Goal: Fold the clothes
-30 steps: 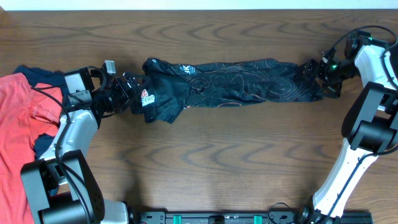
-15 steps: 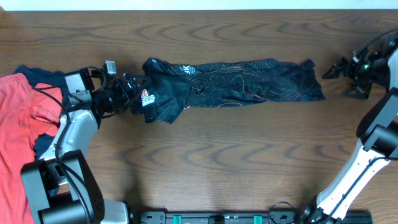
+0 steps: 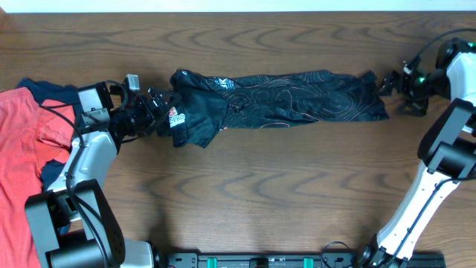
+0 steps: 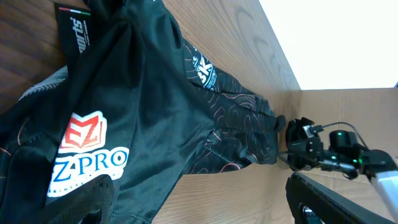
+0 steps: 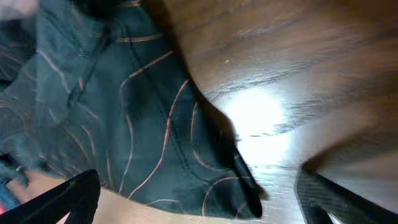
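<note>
The black jersey (image 3: 282, 97) with wavy contour lines lies stretched in a long band across the far middle of the table. Its white and orange logo faces up at the left end. My left gripper (image 3: 154, 112) is at that left end, with its fingers wide open; in the left wrist view (image 4: 199, 199) the jersey (image 4: 155, 124) lies below the left finger. My right gripper (image 3: 394, 85) is open just off the jersey's right end. In the right wrist view (image 5: 199, 193) the jersey's corner (image 5: 124, 112) lies between the spread fingers, ungripped.
A red top (image 3: 22, 141) lies in a heap at the table's left edge, over a navy top (image 3: 44, 89). Bare wooden table (image 3: 268, 193) lies in front of the jersey. The right arm's gripper also shows far off in the left wrist view (image 4: 311, 146).
My right gripper pulled away to the right from the jersey's right end, then came back close to that end. The left arm and the jersey have stayed still.
</note>
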{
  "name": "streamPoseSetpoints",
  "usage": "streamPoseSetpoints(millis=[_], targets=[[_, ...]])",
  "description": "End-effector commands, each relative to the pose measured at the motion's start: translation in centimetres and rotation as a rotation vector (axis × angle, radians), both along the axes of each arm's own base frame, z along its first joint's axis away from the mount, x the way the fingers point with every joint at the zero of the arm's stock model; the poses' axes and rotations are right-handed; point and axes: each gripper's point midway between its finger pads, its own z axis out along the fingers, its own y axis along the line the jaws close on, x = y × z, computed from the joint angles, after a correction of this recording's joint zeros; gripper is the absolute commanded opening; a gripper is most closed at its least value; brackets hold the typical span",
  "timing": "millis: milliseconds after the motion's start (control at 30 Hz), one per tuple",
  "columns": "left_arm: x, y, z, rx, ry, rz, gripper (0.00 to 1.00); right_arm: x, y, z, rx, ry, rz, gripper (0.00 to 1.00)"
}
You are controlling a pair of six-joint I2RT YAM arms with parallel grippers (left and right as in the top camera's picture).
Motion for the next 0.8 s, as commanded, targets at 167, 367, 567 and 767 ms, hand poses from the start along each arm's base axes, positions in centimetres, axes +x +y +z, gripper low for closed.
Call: streamPoseSetpoints(millis=[167,367,567,767], targets=[[0.2,0.0,0.6,-0.001,-0.020,-0.017,0.90,1.2,3.3,1.7,0.191,-0.215,0.193,0.96],[0.0,0.0,0.5,-0.004,-0.011,-0.016,0.90,0.6,5.1,3.2,0.293,-0.314,0.306,0.98],[0.0,-0.1,0.5,-0.006,-0.011,-0.018,0.90,-0.1,5.6,3.4,0.314,-0.296,0.323,0.85],[-0.1,-0.1,0.5,-0.008,-0.006,-0.018,0.90,0.0,4.1,2.9,0.285,-0.247,0.241,0.99]])
